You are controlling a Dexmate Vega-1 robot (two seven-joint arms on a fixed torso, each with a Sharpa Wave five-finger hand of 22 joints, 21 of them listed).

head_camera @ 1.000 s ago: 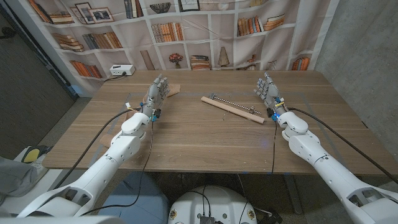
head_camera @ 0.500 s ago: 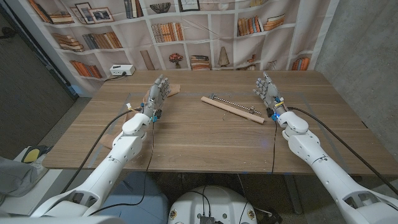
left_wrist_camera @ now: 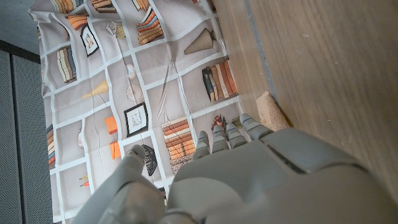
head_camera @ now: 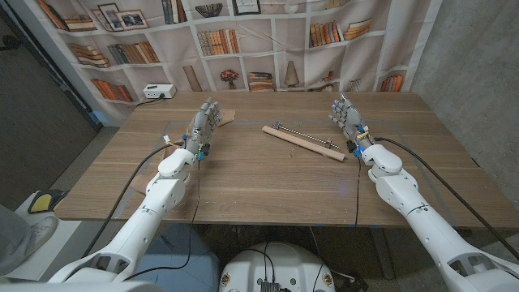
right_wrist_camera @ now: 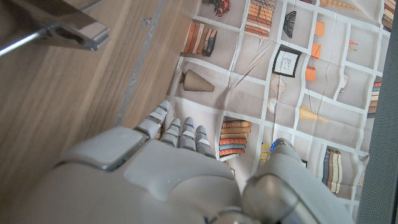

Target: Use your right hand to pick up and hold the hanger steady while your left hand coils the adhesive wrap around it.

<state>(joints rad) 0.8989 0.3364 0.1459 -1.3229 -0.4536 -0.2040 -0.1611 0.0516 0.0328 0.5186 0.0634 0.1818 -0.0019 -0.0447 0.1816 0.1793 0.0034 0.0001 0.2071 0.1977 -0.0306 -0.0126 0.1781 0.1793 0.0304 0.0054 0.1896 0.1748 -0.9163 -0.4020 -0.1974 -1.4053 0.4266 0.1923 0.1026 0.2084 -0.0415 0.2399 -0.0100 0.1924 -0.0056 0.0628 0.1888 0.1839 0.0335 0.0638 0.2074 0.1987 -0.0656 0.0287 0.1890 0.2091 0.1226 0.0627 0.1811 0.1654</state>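
A wooden hanger (head_camera: 302,141) with a metal bar lies slanted on the table's far middle; one end of the hanger (right_wrist_camera: 65,28) shows in the right wrist view. My right hand (head_camera: 348,118) is held level just right of it, fingers apart, holding nothing. My left hand (head_camera: 203,123) is held level at the far left, fingers apart and empty. The tan adhesive wrap (head_camera: 226,116) lies just behind the left hand; a beige bit of the wrap (left_wrist_camera: 272,108) peeks past my fingers in the left wrist view.
A bookshelf-print backdrop (head_camera: 243,40) hangs behind the table. A white box (head_camera: 158,92) sits on the table's far left corner. Black cables (head_camera: 142,166) run along both arms. Bare wood (head_camera: 268,178) spans the near middle.
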